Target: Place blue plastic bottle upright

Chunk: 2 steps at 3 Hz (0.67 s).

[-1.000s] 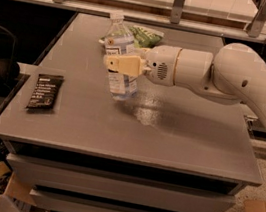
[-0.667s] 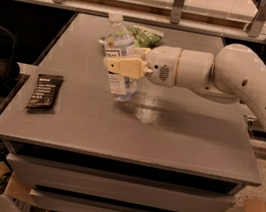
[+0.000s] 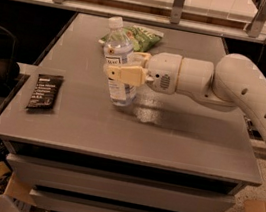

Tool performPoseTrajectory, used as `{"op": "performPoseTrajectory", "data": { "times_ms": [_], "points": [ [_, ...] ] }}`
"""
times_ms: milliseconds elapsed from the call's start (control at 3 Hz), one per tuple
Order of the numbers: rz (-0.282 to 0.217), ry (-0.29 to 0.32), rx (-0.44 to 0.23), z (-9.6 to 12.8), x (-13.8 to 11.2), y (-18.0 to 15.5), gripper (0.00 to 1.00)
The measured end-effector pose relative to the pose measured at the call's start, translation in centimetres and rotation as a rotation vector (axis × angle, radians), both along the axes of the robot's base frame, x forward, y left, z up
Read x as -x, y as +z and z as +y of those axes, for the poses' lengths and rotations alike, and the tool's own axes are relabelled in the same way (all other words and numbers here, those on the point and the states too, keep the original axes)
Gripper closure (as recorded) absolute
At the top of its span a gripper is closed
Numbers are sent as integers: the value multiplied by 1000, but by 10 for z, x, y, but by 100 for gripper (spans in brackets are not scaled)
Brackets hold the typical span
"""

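Camera view showed the cream two-finger gripper (image 3: pixel 122 63) pinching the clear bluish plastic bottle (image 3: pixel 120 90), nearly upright near the middle of the grey counter (image 3: pixel 193 138); a gentle release seemed next.

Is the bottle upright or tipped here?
Nearly upright, leaning slightly left: the bottle has its cap on top and its base down by the table. The gripper clasps its middle.

Blue plastic bottle (image 3: pixel 120 90) stands near-upright in end effector (image 3: pixel 121 63).
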State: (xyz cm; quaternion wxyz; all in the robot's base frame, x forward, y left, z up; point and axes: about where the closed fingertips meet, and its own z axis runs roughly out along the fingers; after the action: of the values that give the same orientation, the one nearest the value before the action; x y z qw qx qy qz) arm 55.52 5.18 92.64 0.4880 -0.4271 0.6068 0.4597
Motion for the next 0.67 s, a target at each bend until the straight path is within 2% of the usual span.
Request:
{"op": "performPoseTrajectory", "data": {
  "times_ms": [667],
  "points": [
    [-97,19,-70,-2,8,6,100]
  ]
}}
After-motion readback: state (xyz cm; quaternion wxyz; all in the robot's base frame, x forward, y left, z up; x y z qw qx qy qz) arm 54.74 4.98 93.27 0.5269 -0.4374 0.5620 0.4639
